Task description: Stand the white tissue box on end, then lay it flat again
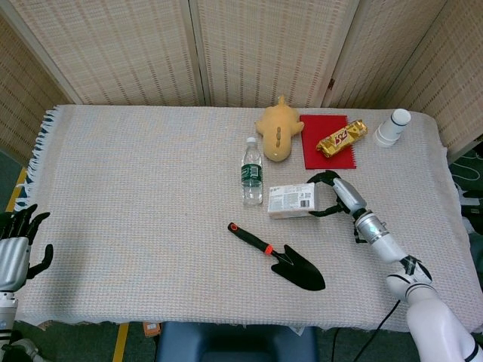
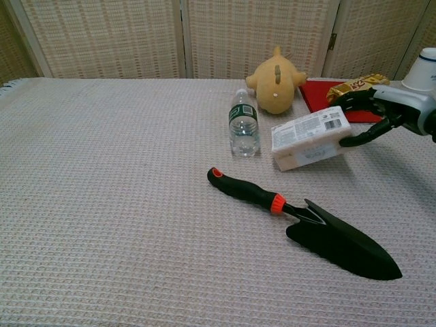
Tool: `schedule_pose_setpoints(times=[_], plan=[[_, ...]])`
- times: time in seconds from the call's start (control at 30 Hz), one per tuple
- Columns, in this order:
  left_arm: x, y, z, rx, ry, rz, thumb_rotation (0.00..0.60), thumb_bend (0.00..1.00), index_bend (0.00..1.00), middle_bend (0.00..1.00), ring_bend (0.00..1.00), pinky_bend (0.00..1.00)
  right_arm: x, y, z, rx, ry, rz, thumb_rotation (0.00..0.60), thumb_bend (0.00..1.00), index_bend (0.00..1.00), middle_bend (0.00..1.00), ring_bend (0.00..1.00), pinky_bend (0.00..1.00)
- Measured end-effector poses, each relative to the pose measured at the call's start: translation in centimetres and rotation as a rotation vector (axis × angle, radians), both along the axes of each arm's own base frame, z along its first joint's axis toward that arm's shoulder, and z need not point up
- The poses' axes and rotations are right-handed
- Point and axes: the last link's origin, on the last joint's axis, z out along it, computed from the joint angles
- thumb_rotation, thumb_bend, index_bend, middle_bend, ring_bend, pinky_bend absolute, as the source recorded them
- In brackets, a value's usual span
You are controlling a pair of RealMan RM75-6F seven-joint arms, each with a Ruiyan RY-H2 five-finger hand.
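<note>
Tissue box (image 1: 291,201) is tilted, just right of the bottle (image 1: 252,173), its right end raised off the tabletop and gripped by the right hand (image 1: 333,194), fingers (image 2: 359,138) clamped on it. Trowel (image 1: 283,259) lies in front. Left hand (image 1: 15,249) sits off the near-left edge, fingers apart, holding nothing.
</note>
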Motion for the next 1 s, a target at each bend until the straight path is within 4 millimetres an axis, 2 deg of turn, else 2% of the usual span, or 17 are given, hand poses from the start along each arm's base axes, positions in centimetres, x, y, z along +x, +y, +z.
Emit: schedule_pose_setpoints(times=[0.2,0.47,1.0], plan=[[0.0,-0.1,0.0,-0.001,0.002,0.003,0.6,0.48,0.16,0.0,0.0,0.09,-0.4,-0.1,0.5,0.01,0.105,0.022,0.6,0.44,0.43,0.44,0.39,0.0],[0.1,-0.1,-0.1,-0.006,0.005,0.002,0.6,0.48,0.16,0.0,0.0,0.09,-1.3,0.2,-0.1,0.078,0.231,-0.005,0.6,0.44,0.42,0.44,0.39,0.0],[0.1,0.0,-0.3,-0.014,0.007,0.003,0.6,0.48,0.16,0.0,0.0,0.09,-1.4,0.3,-0.1,0.061,0.301,0.01,0.6,0.44,0.4,0.44,0.37,0.0]])
